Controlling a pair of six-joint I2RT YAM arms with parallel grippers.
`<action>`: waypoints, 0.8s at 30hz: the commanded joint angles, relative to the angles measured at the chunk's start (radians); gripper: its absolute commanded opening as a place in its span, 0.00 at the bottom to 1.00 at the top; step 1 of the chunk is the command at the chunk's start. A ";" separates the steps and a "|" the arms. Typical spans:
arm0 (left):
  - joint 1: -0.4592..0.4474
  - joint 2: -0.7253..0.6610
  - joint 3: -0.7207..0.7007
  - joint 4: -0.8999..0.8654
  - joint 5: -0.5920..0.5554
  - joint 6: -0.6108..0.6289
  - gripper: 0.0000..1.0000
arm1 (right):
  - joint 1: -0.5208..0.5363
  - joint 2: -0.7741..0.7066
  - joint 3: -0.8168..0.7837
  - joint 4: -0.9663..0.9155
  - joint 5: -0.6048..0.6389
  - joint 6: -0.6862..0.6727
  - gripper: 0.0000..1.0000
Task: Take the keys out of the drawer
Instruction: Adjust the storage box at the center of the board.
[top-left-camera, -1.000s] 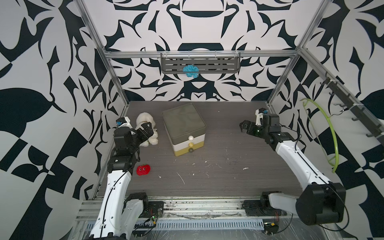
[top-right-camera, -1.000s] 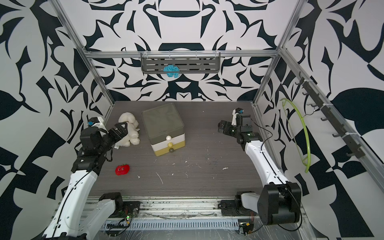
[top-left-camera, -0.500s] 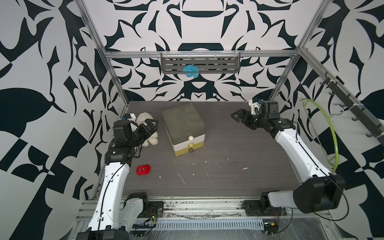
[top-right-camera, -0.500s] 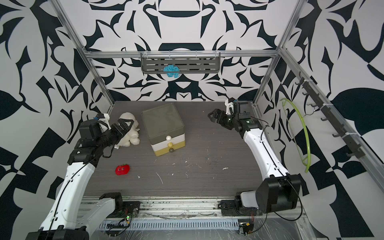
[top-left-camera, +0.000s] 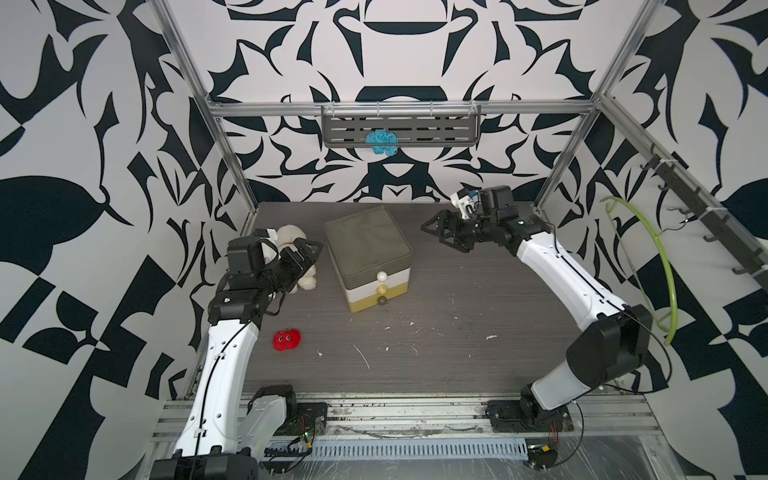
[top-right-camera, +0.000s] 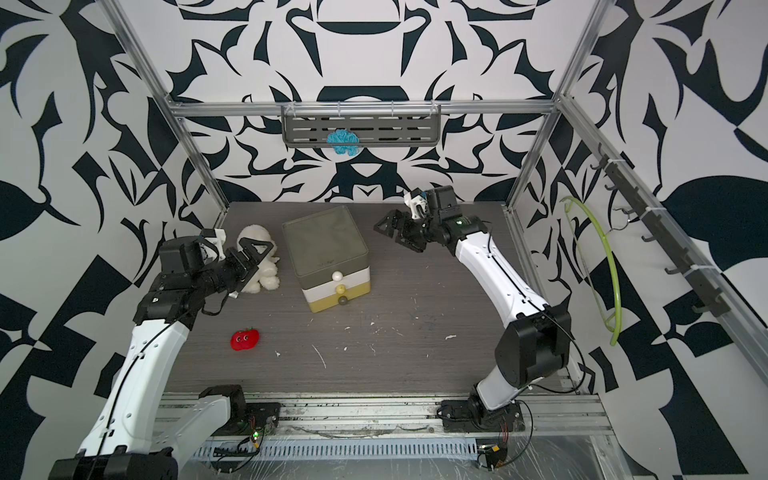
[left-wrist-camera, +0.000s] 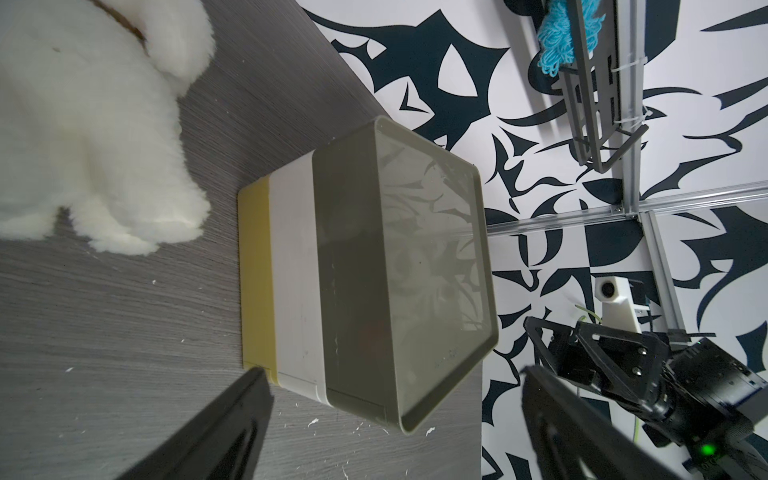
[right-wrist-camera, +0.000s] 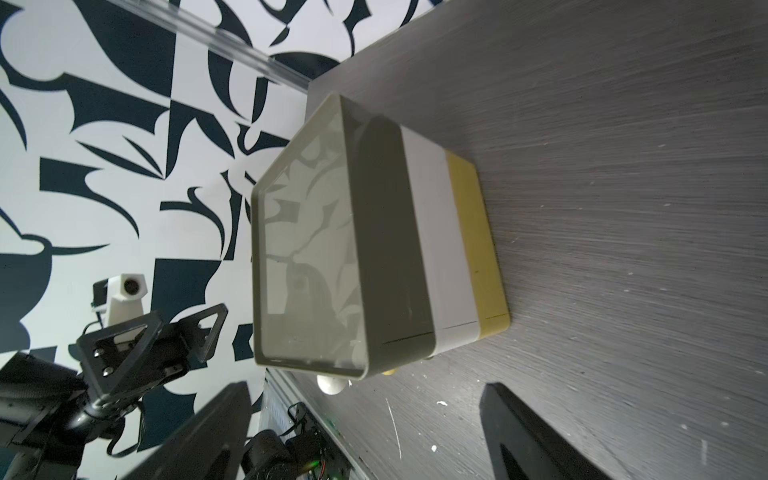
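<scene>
White plush (top-left-camera: 287, 233), red strawberry (top-left-camera: 286, 340)

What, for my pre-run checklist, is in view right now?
stacked plastic three-drawer box: 1, olive, white, yellow tiers, table middle, shut
fluffy white plush toy: 1, white, left of the box
red plush strawberry with eyes: 1, red, table front left
blue yarn tuft: 1, blue, on the wall shelf
slotted metal shelf: 1, grey, back wall
thin green hanger: 1, lime green, right wall
hook rail: 1, dark, right wall
keys: none visible
left end effector: 1, black, open by the plush
right end effector: 1, black, open right of the box
</scene>
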 joint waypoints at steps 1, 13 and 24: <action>-0.011 0.026 0.025 0.000 0.052 0.003 0.99 | 0.038 0.013 0.057 -0.014 -0.017 0.016 0.92; -0.093 0.110 0.031 0.049 0.076 0.011 0.99 | 0.108 0.099 0.114 -0.070 0.047 0.007 0.92; -0.110 0.133 0.018 0.078 0.110 0.004 0.99 | 0.157 0.115 0.174 -0.173 0.139 -0.056 0.91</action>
